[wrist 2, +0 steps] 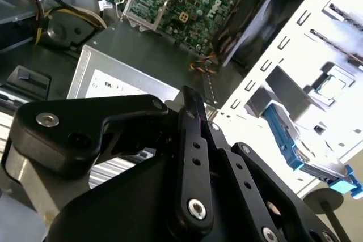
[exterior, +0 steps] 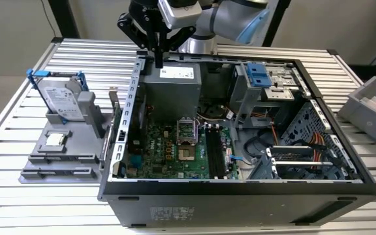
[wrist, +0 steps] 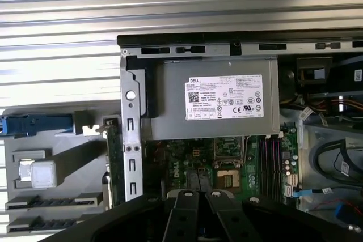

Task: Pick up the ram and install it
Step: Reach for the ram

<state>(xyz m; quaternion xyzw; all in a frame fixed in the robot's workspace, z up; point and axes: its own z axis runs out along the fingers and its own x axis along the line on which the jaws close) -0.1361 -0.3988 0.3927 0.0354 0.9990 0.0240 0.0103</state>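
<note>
the tool [exterior: 158, 61] hangs over the case's [exterior: 240, 193] rear edge, fingers pressed together, holding nothing. the ram [wrist: 114, 162] stands on edge in the holder [exterior: 64, 147], just outside the case wall. a good grasp likely needs spread fingers square across its top edge. it looks thin, green and narrow.
</note>
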